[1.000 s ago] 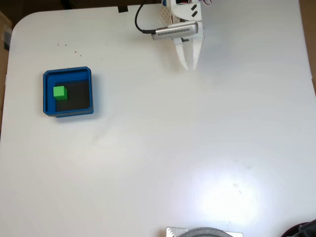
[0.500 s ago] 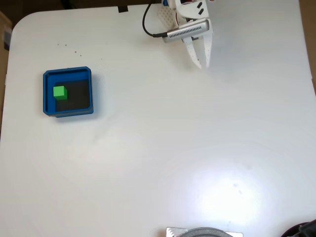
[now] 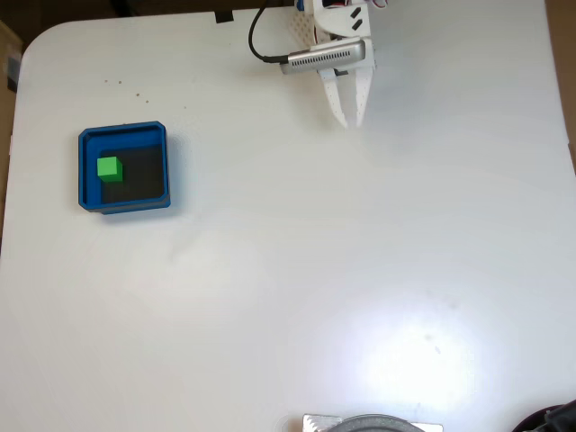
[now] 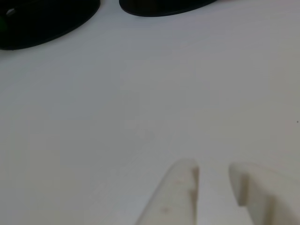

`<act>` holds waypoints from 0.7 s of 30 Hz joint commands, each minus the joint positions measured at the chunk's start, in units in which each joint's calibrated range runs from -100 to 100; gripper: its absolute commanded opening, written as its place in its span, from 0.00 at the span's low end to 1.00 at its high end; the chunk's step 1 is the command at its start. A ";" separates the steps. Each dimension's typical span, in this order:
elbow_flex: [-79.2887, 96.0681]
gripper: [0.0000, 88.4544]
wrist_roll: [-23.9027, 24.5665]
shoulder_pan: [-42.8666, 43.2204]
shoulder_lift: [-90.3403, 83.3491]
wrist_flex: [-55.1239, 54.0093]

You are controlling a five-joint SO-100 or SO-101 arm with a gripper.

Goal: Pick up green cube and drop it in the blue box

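- The cube [image 3: 109,167] is sitting inside the box [image 3: 123,206], against its left wall in the fixed view, so the drop is looking done.
- The end effector [image 3: 349,122] is hanging empty near the top edge of the worktop [image 3: 297,270], well apart from the box, its fingers [image 4: 176,197] parted by a narrow gap.
- Since half a second ago it is swinging back leftward, suggesting the arm is settling at rest.
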State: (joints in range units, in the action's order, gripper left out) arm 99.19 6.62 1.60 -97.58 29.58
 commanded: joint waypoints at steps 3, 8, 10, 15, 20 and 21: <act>0.18 0.02 0.05 -2.44 -1.25 -1.17; 0.27 0.02 0.05 -4.04 -1.25 -1.17; 0.27 0.02 0.05 -4.04 -1.25 -1.17; 0.27 0.02 0.05 -4.04 -1.25 -1.17; 0.27 0.02 0.05 -4.04 -1.25 -1.17; 0.27 0.02 0.05 -4.04 -1.25 -1.17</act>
State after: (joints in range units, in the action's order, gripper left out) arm 99.19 6.62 -1.88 -97.58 29.58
